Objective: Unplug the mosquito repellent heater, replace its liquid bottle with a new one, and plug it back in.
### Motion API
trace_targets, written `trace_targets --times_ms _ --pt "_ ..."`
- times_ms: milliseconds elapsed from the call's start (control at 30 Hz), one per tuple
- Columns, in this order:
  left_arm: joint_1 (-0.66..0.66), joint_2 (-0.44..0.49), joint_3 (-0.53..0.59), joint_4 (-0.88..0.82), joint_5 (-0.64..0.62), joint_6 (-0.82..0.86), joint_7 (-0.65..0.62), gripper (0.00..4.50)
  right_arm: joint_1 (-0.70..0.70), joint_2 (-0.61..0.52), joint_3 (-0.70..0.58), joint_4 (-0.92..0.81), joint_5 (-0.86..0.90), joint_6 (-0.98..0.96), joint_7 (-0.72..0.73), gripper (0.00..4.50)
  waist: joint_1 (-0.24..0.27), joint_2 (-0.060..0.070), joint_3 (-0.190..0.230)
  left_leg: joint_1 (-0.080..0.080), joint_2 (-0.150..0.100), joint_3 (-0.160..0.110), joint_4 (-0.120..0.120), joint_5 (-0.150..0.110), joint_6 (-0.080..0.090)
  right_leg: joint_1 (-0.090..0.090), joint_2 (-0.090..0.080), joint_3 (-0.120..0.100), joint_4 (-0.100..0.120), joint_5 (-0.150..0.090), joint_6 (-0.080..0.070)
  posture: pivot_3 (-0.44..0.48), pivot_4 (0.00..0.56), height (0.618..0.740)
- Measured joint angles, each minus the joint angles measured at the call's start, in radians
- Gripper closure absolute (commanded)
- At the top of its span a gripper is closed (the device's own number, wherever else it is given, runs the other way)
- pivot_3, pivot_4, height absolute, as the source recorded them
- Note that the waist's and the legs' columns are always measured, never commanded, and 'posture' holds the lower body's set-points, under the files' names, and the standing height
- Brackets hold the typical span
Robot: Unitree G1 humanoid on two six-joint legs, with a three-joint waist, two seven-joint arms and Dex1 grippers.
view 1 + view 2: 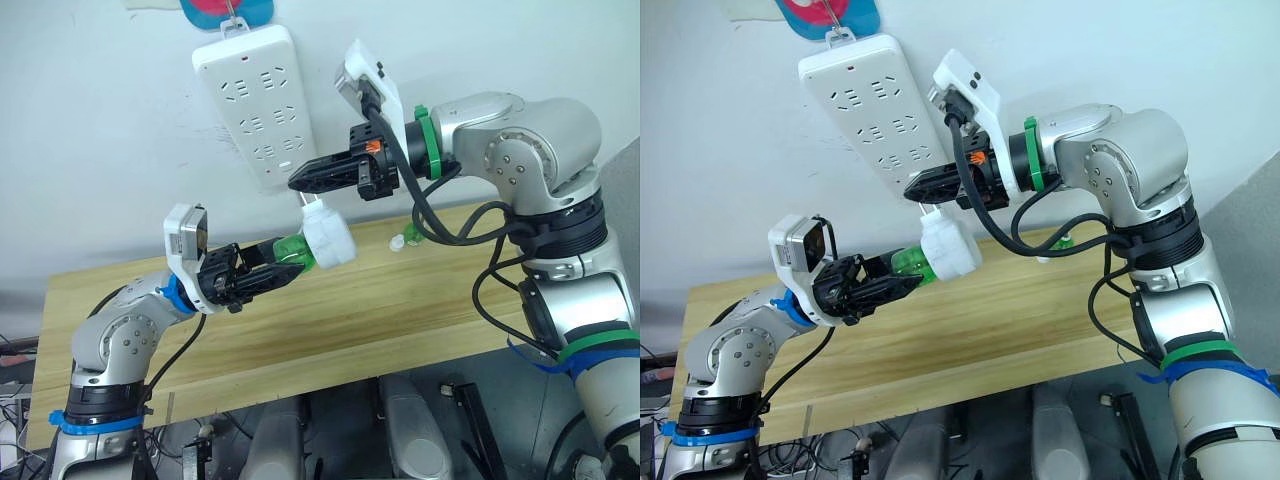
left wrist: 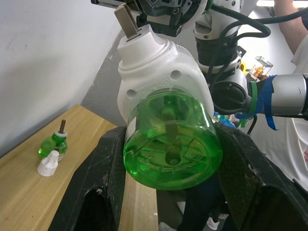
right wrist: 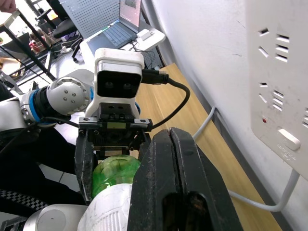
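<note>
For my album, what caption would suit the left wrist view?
Left gripper clamps the green liquid bottle screwed into the white mosquito repellent heater.

heater [image 2: 159, 72]: smooth white plastic | bottle [image 2: 171, 139]: glossy clear green | table [image 1: 400, 320]: matt wood

Power strip [image 1: 255, 105]: you see it hanging white on the wall.
Table [image 1: 380, 320]: wooden, below it.
Laptop [image 3: 115, 33]: open, far back.
</note>
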State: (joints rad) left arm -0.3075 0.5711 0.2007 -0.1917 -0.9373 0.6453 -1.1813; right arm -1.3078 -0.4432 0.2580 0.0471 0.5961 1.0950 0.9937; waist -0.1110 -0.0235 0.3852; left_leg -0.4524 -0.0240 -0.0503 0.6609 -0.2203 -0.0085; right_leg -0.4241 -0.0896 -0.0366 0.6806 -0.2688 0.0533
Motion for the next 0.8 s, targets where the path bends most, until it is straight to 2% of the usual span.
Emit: trace_targets --times_ms 667,800 --pt "-0.003 -0.006 0.001 -0.007 -0.004 0.000 -0.006 2.19 0.002 0.010 -0.036 -0.015 0.018 0.045 -0.003 4.49 0.000 0.000 0.000 0.000 0.000 0.000 0.000 0.000 0.000 0.000 0.000 0.000 0.000 0.000 0.000 -0.221 0.377 0.734" --pt "-0.002 -0.006 0.005 -0.014 -0.005 -0.019 -0.011 2.19 0.003 -0.010 -0.069 -0.015 0.067 0.056 0.041 4.49 0.002 0.000 0.000 0.000 0.000 0.000 0.000 0.000 0.000 0.000 0.000 0.000 0.000 0.000 0.000 -0.220 0.369 0.734"
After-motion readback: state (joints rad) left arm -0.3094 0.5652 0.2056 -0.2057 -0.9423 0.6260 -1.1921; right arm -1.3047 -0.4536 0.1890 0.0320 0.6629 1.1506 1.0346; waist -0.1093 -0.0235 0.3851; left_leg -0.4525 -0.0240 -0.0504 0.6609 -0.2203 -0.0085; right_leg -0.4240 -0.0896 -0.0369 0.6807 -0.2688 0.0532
